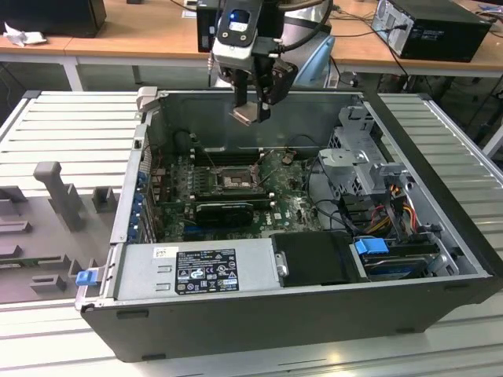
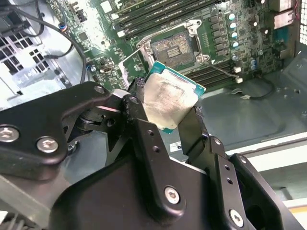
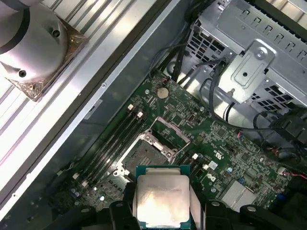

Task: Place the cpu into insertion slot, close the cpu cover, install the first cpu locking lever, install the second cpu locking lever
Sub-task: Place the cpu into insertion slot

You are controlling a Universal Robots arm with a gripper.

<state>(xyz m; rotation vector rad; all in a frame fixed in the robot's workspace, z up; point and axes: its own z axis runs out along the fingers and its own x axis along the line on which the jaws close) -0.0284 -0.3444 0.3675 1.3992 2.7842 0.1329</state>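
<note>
Gripper [image 1: 251, 110] at upper centre of exterior view, hanging above open computer case [image 1: 259, 322] on slatted table [image 1: 448, 133]. Gripper clamped on cpu [image 2: 171, 98], fingers [image 2: 139, 103] pinching opposite edges, pale face exposed in both wrist views. Insertion slot [image 1: 233, 179] mid-frame in exterior view, on green board, well below cpu, uncovered. Cpu cover [image 3: 169, 128] tilted up beside slot.
</note>
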